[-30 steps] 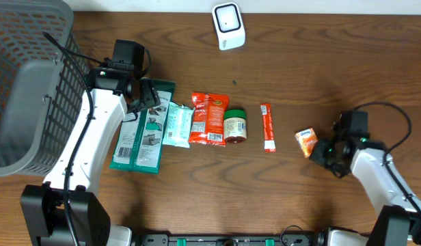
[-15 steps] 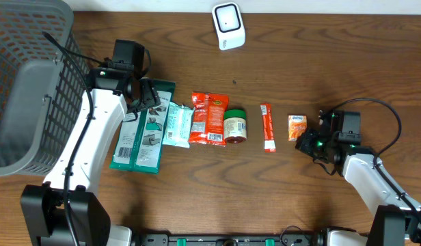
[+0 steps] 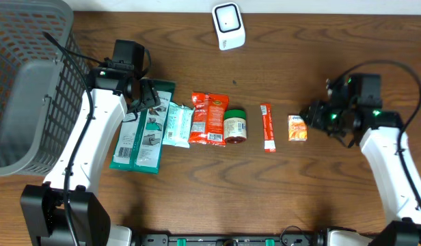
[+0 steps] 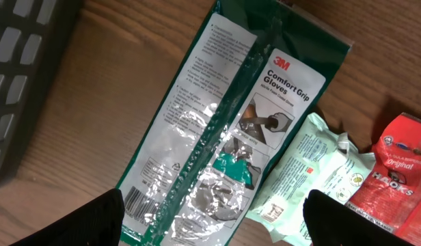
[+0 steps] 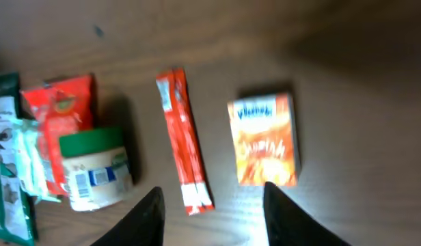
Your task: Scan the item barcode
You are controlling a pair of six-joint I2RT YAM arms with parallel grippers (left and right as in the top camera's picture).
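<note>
Small orange box (image 3: 297, 128) lying flat on the wooden table (image 3: 333, 55), just right of a red stick sachet (image 3: 267, 127) and well apart from the white barcode scanner (image 3: 228, 26) at the far edge; right gripper (image 5: 212, 195) hovering near the box, fingers apart and empty; left gripper (image 4: 214, 205) spread wide, holding nothing, above a 3M Comfort Grip Gloves pack (image 4: 224, 137) beside a grey basket (image 3: 26, 82)

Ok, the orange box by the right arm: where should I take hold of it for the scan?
Straight down from above with the right pincer, closing on the orange box across its two long edges at mid-length. It lies flat, so its sides are the only faces to pinch, and neither is blocked, the red stick pack lying apart.
</note>
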